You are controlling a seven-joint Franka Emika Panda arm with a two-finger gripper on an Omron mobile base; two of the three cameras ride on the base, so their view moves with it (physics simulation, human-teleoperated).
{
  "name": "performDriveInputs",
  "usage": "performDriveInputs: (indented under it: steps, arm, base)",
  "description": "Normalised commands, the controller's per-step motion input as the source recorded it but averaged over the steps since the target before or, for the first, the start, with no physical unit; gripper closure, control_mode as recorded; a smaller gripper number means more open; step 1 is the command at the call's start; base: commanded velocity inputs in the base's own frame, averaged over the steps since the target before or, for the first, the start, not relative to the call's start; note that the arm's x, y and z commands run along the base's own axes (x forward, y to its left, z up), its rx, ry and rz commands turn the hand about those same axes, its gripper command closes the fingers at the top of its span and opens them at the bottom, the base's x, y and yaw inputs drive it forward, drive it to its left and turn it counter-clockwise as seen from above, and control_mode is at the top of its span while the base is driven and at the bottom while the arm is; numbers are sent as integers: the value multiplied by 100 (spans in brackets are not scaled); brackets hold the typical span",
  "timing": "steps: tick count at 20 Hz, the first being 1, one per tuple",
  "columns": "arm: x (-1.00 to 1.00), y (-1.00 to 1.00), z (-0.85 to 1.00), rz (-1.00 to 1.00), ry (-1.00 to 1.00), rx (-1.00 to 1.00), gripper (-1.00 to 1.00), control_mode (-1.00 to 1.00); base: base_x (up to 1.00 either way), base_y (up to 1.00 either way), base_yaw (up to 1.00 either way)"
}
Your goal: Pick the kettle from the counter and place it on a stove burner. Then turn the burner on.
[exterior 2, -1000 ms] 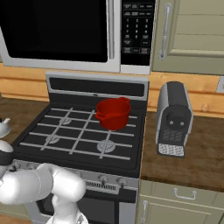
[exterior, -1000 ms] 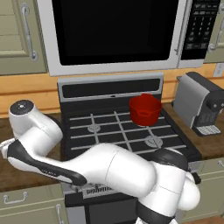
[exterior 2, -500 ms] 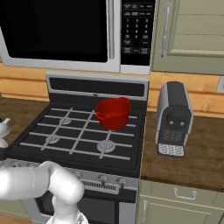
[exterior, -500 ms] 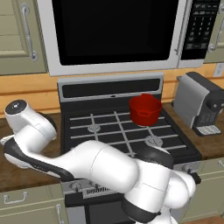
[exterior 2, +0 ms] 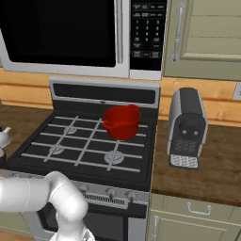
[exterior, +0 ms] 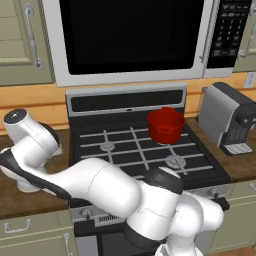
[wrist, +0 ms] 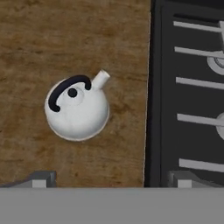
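Kettle [wrist: 77, 107] stands upright on the counter [wrist: 52, 39] left of the stove [wrist: 188, 100], seen from above in the hand view, spout toward the stove's edge and black handle arched over the lid. Bare wood lies open on every side of it, and a clear strip of counter separates it from the stove's left edge. Gripper [wrist: 111, 179] hovers above, its two finger tips [wrist: 39, 178] wide apart at the bottom of that view, one over the counter and one over the stove edge, holding nothing; the kettle lies between them but further up the picture. In the right base view the kettle [exterior 2: 4, 137] shows at the far left edge, beside the stove. Compared with a second ago, the arm has swung further left over the counter in the left base view, while the kettle and pot have not moved. Red pot [exterior: 166, 125] sits on the far right burner; the near right burner [exterior 2: 114, 157] and both left ones are bare. Coffee machine [exterior 2: 187, 127] stands on the counter right of the stove, microwave [exterior: 132, 37] above.
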Motion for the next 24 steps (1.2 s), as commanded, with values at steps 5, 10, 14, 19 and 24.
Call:
performDriveInputs:
  steps: [5,10,14,19,24]
  arm:
    - [26,13,-6,-5,0,0,-100,-100]
    - [16,23,-23,-6,1,0,-100,-100]
    - [3,23,-30,-14,0,0,-100,-100]
    - [23,33,-19,-20,-2,0,-100,-100]
    - [32,30,-9,-15,-1,0,-100,-100]
  base:
    - [0,0,0]
    - [0,0,0]
    - [0,0,0]
    - [0,0,0]
    - [0,0,0]
